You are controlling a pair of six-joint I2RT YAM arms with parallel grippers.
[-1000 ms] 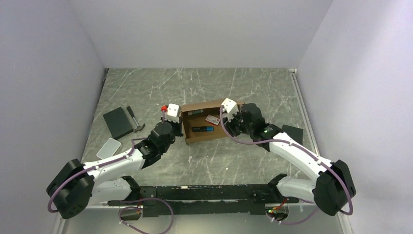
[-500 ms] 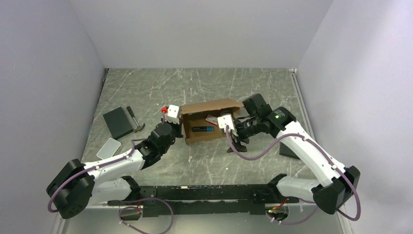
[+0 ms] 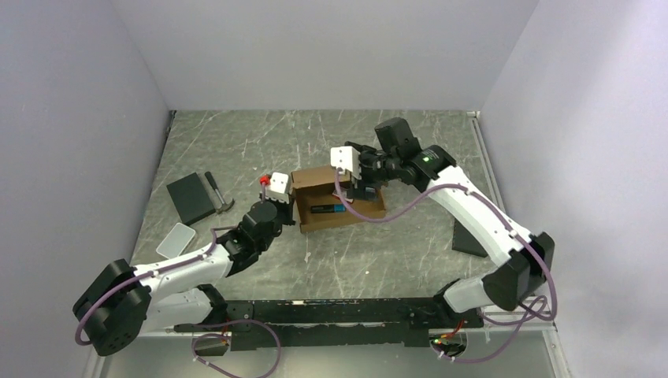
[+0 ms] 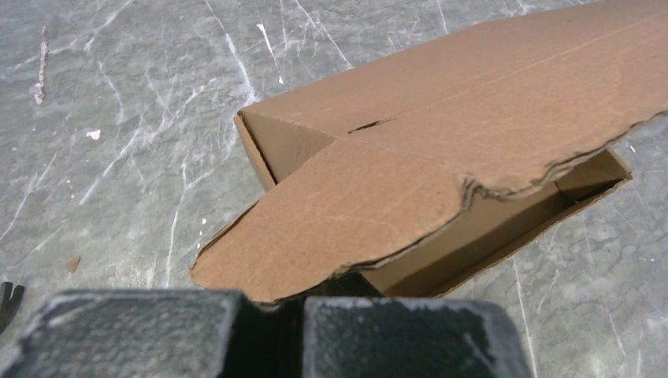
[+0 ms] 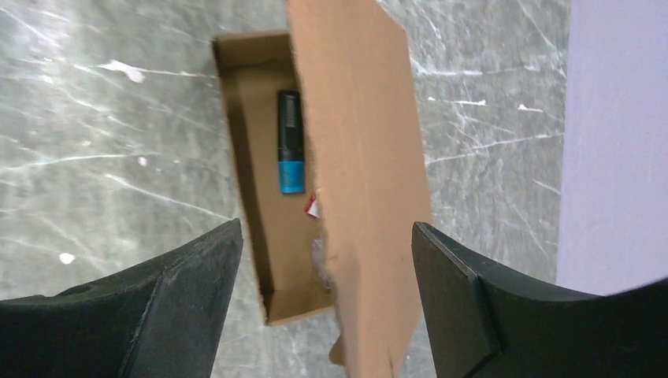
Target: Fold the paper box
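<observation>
The paper box (image 3: 343, 218) is brown cardboard and stands mid-table, its lid (image 3: 319, 175) tilted over the open tray. A black and blue tube (image 5: 290, 142) and a small red and white item (image 5: 313, 206) lie inside. My left gripper (image 3: 283, 189) is at the box's left end. In the left wrist view it (image 4: 272, 315) is shut on the tip of a rounded side flap (image 4: 339, 213). My right gripper (image 3: 354, 175) hovers over the box's back half. In its own view it (image 5: 327, 228) is wide open, with the lid (image 5: 358, 118) below and between its fingers.
A black pad (image 3: 191, 198), a small hammer (image 3: 219, 193) and a white flat device (image 3: 176, 239) lie at the left. A dark flat piece (image 3: 470, 236) lies at the right, under the right arm. Grey walls close three sides.
My right arm swung from the box's right end, up and back, to above the box. The lid was already up and still leans over the tray. My left gripper barely moved.
</observation>
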